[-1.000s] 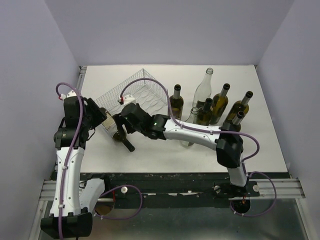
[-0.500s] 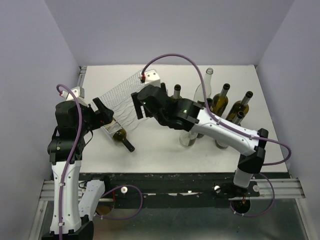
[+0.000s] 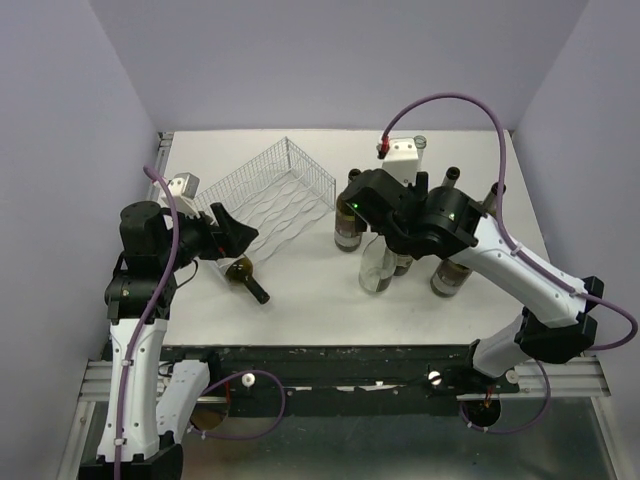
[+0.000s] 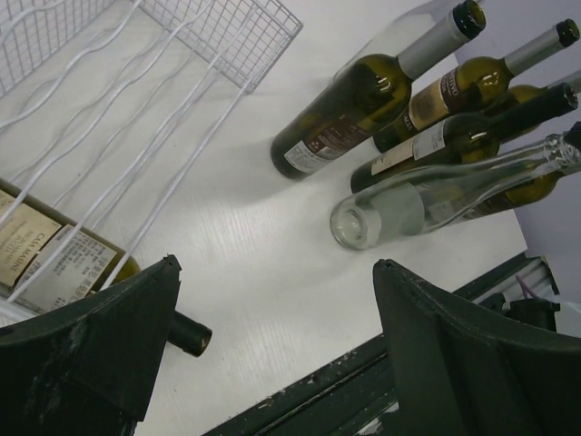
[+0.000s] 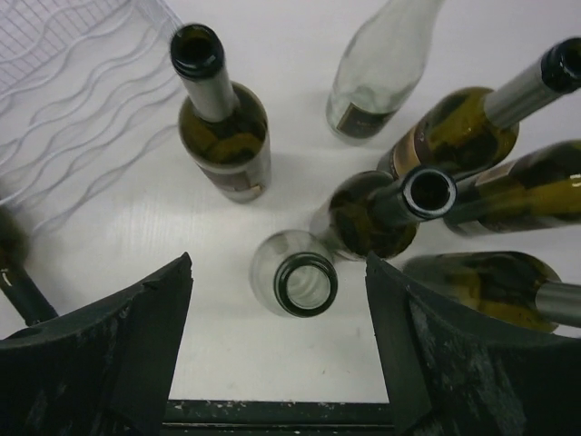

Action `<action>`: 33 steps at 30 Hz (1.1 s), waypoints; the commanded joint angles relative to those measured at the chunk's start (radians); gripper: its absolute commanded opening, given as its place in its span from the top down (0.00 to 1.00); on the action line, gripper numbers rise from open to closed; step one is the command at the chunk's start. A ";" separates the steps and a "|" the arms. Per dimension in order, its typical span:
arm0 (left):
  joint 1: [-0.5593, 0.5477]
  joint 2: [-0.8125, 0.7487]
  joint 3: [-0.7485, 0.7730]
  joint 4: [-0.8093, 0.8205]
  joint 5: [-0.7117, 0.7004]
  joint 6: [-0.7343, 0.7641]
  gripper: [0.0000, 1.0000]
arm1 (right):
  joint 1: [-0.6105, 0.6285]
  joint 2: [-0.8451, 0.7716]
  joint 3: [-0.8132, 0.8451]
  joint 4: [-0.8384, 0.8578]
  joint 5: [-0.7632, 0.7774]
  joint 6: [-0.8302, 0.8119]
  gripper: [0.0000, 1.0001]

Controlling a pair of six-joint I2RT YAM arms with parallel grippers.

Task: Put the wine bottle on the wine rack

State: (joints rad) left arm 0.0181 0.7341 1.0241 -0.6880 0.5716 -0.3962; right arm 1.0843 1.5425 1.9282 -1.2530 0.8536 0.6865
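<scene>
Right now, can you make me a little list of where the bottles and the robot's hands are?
wine rack: white wire tray, back left of the table
lying bottle: dark, on its side at the rack's near corner, neck poking out
standing bottles: a bunch upright to the right of the rack, some green, some clear
left gripper: open, empty, close to the lying bottle
right gripper: open, empty, above a small clear bottle
</scene>
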 commanded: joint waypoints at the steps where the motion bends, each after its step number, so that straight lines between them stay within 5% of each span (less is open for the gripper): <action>1: -0.013 -0.009 -0.030 0.070 0.080 -0.015 0.03 | -0.020 -0.044 -0.110 -0.105 -0.022 0.154 0.18; 18: -0.109 -0.030 -0.073 0.139 0.097 -0.013 0.02 | -0.146 -0.121 -0.383 0.263 -0.134 -0.019 0.46; 25: -0.219 -0.035 -0.094 0.166 0.044 0.019 0.01 | -0.149 -0.131 -0.361 0.271 -0.163 -0.062 0.99; 33: -0.377 -0.053 -0.206 0.367 -0.012 0.002 0.01 | -0.147 -0.128 -0.189 0.265 -0.355 -0.108 0.99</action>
State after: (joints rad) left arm -0.2951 0.7067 0.8848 -0.4828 0.6109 -0.3893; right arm 0.9356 1.4384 1.5990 -1.0508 0.6056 0.6006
